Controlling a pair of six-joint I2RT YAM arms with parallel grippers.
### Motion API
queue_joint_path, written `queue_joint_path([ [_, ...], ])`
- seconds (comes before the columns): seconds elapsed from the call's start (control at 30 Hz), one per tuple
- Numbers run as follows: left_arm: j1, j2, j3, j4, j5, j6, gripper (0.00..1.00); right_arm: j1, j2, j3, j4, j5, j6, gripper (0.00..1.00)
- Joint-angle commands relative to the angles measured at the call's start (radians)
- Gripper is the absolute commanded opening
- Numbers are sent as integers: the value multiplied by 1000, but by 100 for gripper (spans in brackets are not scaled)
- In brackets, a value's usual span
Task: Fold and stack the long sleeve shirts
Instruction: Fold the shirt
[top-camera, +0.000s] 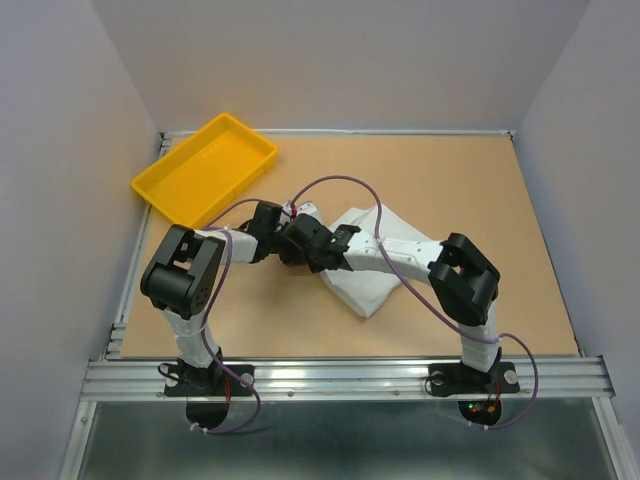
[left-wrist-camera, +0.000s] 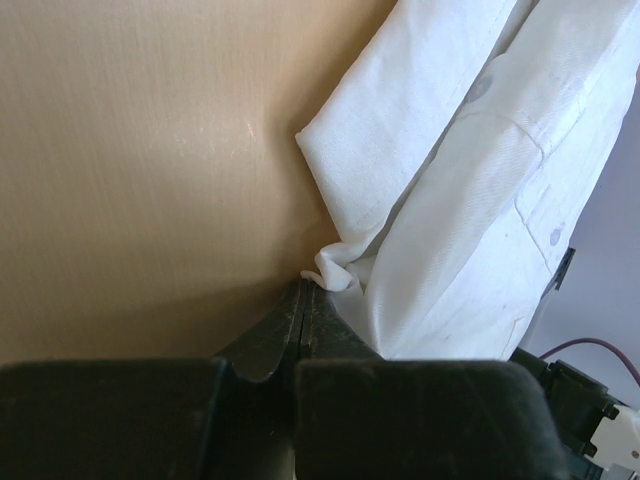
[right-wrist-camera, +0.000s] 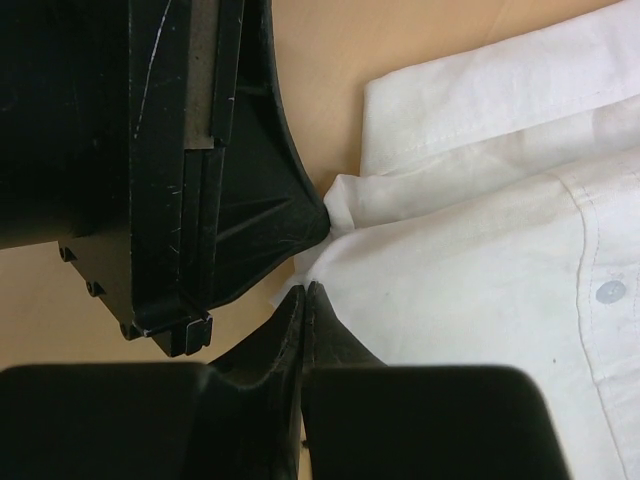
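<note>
Item: one white shirt (top-camera: 372, 275), long-sleeved, lay as a part-folded bundle at the centre of the frame on the tan worktop (top-camera: 480, 190); its button placket showed in the right wrist view. Step in hand, by my reckoning: a fold, with both arms gripping the bundle's left edge and stacking not yet begun. Left gripper (left-wrist-camera: 303, 300): jaws together, clamped on a bunched corner of the cloth at the lower middle of its own view. Right gripper (right-wrist-camera: 305, 305): jaws together, with a small tuck of the hem apparently caught at their tips; the left gripper's black body stood just beside it, at the upper left of that view. Pose: both arms were bent at raised elbows, forearms reaching inward and low, meeting nose to nose at the shirt's left edge. Yellow tray (top-camera: 165, 205): upper left, well apart from the shirt. Next move, likely: raise the pinched edge with both arms together and carry it across toward the right, keeping the thin fabric taut so the layers neither slip nor drag.
</note>
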Motion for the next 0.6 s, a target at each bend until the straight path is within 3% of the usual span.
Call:
queue_joint_path([
  [0.0, -4, 2, 1, -76, -74, 42, 4, 14, -18, -19, 49, -12, -4, 2],
  [0.03, -4, -7, -2, -82, -79, 42, 5, 14, -15, -22, 49, -6, -1, 5],
  [0.07, -3, -12, -4, -87, -84, 42, 7, 14, -12, -25, 49, 5, 3, 13],
  [0.2, 5, -56, -17, -119, -114, 48, 15, 14, -32, -10, 48, 17, 3, 25],
  [0.23, 14, -78, -17, -136, -122, 55, 25, 13, -39, -5, 49, 20, 3, 32],
  [0.37, 43, -141, -23, -177, -150, 69, 36, 13, -107, 19, 49, 56, 9, 52],
  [0.4, 52, -154, -24, -188, -162, 69, 43, 13, -137, 24, 49, 75, 12, 60],
  [0.43, 59, -168, -25, -196, -168, 72, 44, 11, -156, 24, 49, 85, 12, 63],
  [0.5, 83, -205, -33, -216, -182, 78, 61, -3, -188, 15, 48, 96, 16, 71],
  [0.57, 98, -242, -22, -237, -189, 85, 72, -42, -248, -23, 48, 96, 28, 73],
])
